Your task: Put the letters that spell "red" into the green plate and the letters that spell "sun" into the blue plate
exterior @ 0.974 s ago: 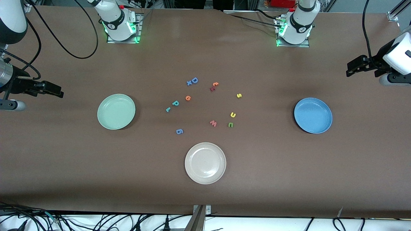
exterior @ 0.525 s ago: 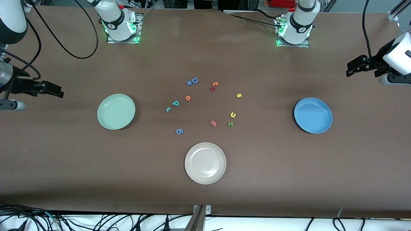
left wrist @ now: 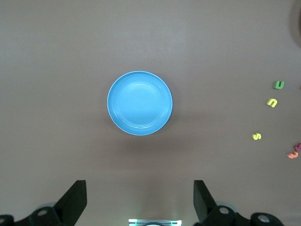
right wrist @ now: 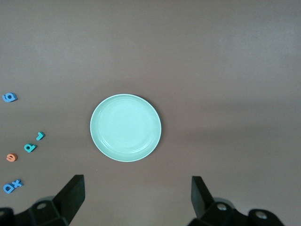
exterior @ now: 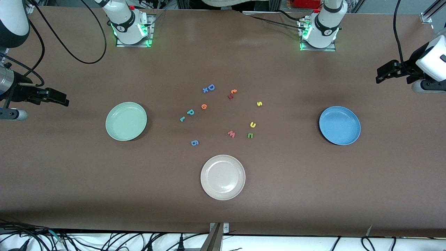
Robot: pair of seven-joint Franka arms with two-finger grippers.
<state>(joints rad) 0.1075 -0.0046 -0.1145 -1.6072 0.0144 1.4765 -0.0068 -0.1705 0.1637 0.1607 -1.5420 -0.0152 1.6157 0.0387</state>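
The teal r (exterior: 182,119), teal d (exterior: 190,112) and orange e (exterior: 204,106) lie mid-table, on the side toward the green plate (exterior: 126,121). On the blue plate's (exterior: 339,125) side lie the yellow s (exterior: 259,104), yellow u (exterior: 253,124) and green n (exterior: 250,135). Both plates hold nothing. My left gripper (exterior: 380,76) hangs open over the table's end past the blue plate (left wrist: 139,102). My right gripper (exterior: 62,99) hangs open over the other end past the green plate (right wrist: 125,127). Nothing is between either gripper's fingers (left wrist: 75,200) (right wrist: 70,195).
A beige-white plate (exterior: 223,177) sits nearer the front camera than the letters. Among the letters lie a blue D (exterior: 210,87) with a small x, an orange t (exterior: 233,91), a pink w (exterior: 231,134) and a blue g (exterior: 194,142). Cables trail near the bases.
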